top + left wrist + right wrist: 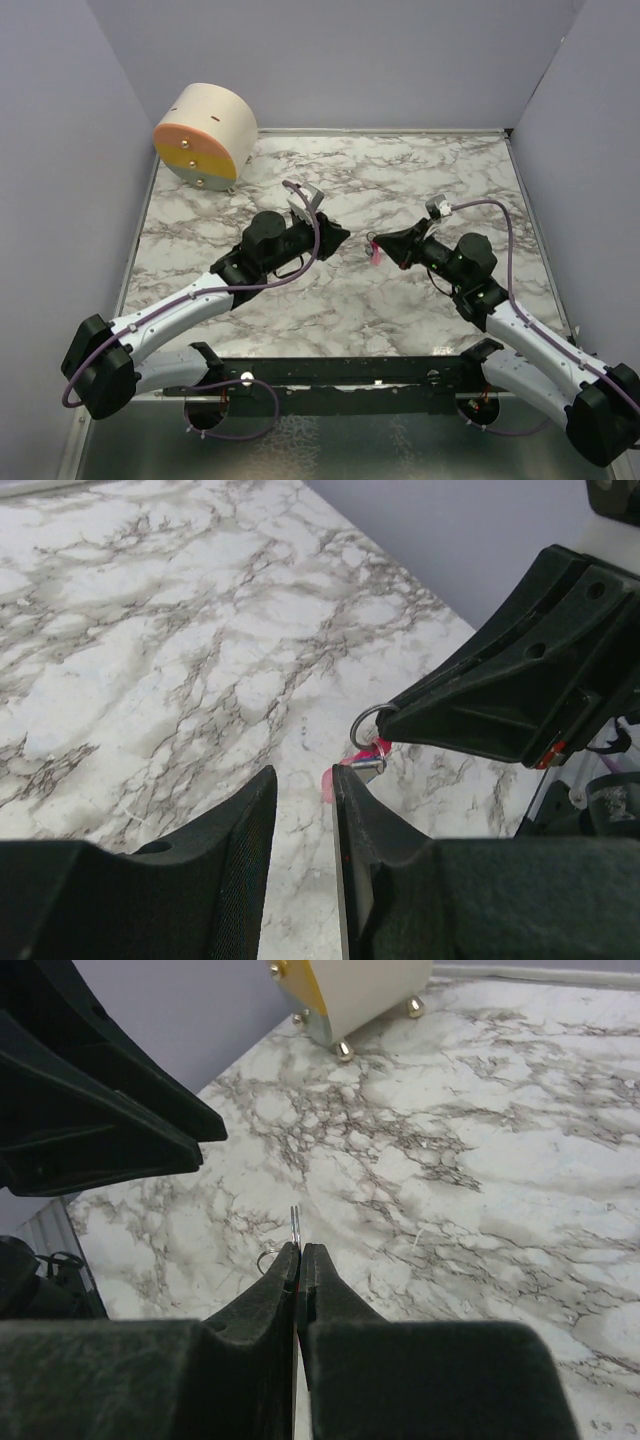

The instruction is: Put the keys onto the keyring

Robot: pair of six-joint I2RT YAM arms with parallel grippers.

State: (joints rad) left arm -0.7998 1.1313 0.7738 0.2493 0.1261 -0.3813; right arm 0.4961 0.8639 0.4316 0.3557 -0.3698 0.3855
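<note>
Pinched in my shut right gripper (299,1247) is the keyring (295,1222), its thin metal ring poking edge-on past the fingertips. The left wrist view shows the ring (355,723) at that gripper's tip, with the pink key (378,748) hanging just under it, partly hidden behind my left finger. From above, the key (375,253) shows as a pink spot below the right gripper (377,242). The left gripper (304,772) is open, nothing between its fingers, and sits just short of the key. In the top view the left gripper (338,238) faces the right one across a small gap.
A round cream container (205,135) with an orange and yellow face stands tilted at the back left corner; it also shows in the right wrist view (350,990). Lavender walls close in the marble table (400,180) on three sides.
</note>
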